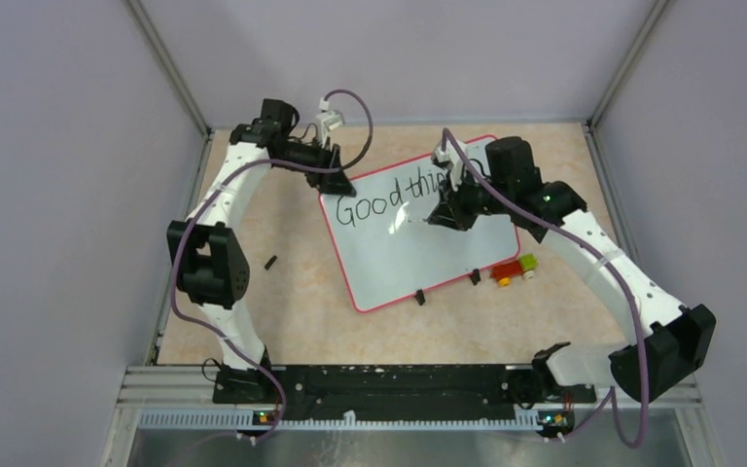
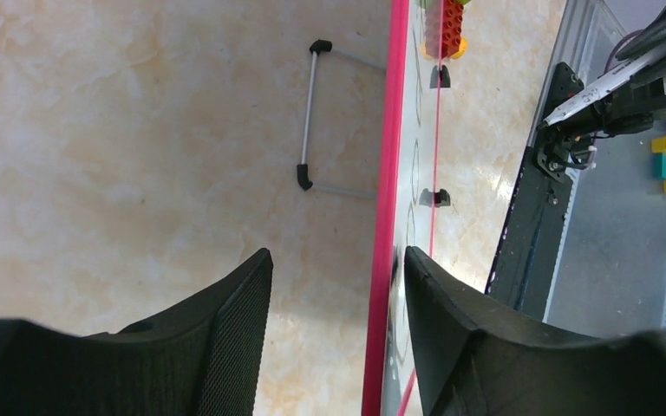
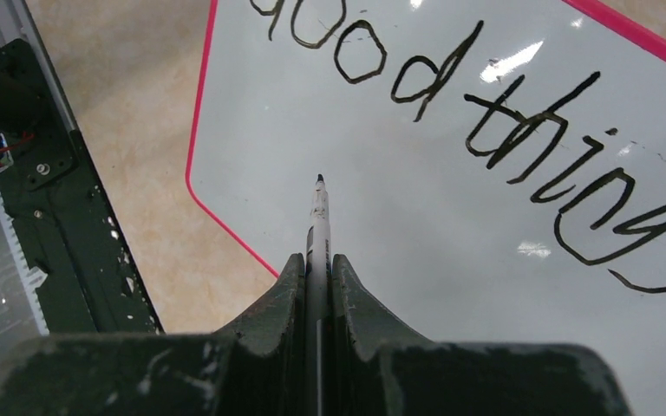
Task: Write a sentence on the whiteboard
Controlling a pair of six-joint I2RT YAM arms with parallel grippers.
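Observation:
The whiteboard (image 1: 418, 263), white with a thin red frame, lies tilted on the table. The sentence (image 1: 389, 199) reads "Good things" in black in the right wrist view (image 3: 486, 130). My right gripper (image 1: 444, 216) hangs over the board's upper middle, shut on a white marker (image 3: 319, 217). The marker's black tip points at bare board (image 3: 399, 243) below the lettering. My left gripper (image 1: 336, 180) is at the board's far left corner. Its jaws (image 2: 336, 253) stand open, with the red frame edge (image 2: 390, 173) between them, close to the right finger.
A red, yellow and green toy block car (image 1: 514, 269) sits just off the board's near right edge. Two small black feet (image 1: 418, 297) stick out along that edge. A small black piece (image 1: 270, 262) lies on the table to the left. A grey wire bracket (image 2: 310, 117) stands under the board, holding it up.

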